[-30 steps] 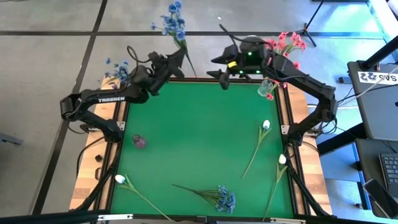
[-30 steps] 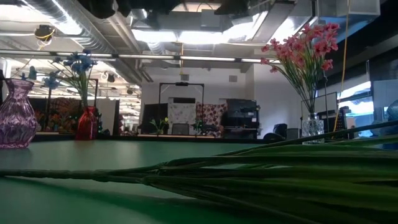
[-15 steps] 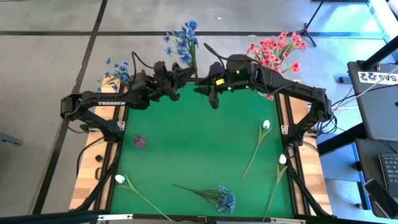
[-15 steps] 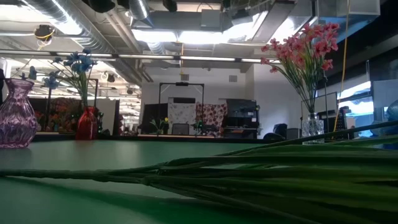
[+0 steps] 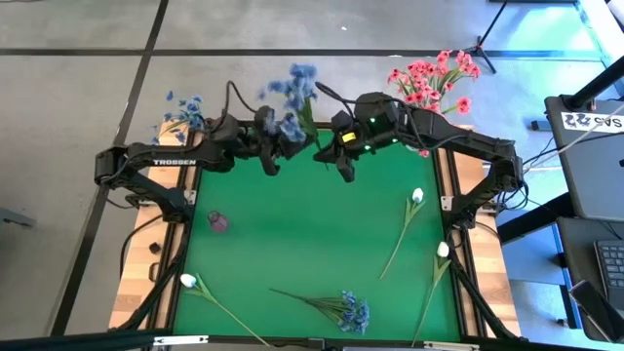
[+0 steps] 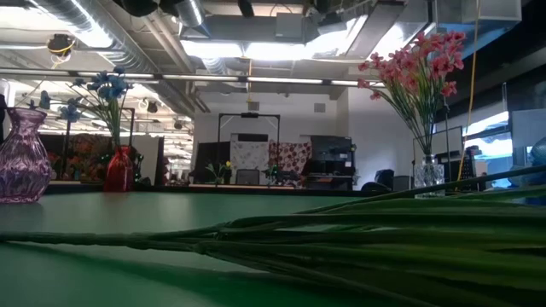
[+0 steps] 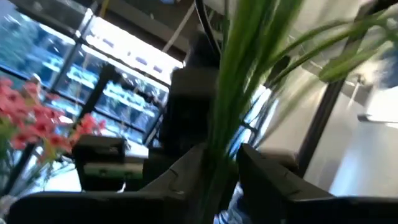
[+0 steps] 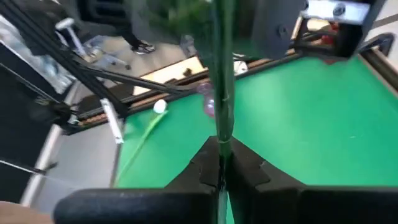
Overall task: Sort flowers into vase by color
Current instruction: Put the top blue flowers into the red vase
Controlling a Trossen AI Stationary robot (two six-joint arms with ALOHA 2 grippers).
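Currently, item one: right gripper point(image 8: 221, 163), fingers pinched tight on the green stem of the blue sprig point(image 5: 292, 93), held above the table's far edge, stem upright between the pads.

Item two: left gripper point(image 7: 219, 163), just beside it on the same stem, fingers parted a little with the stalk running between them; I judge it is letting go, though I cannot tell whether it touches.

Item three: step in hand, as I read it, a handover of the blue sprig from left arm to right.

Item four: vases. Purple vase point(image 6: 22, 156), red vase point(image 6: 119, 169) with blue flowers, clear vase point(image 6: 428, 175) with pink flowers.

Item five: loose on the green table point(image 5: 302, 234), one blue sprig and three white buds.

Next I would draw the left arm clear, then carry the stem to the blue bunch.
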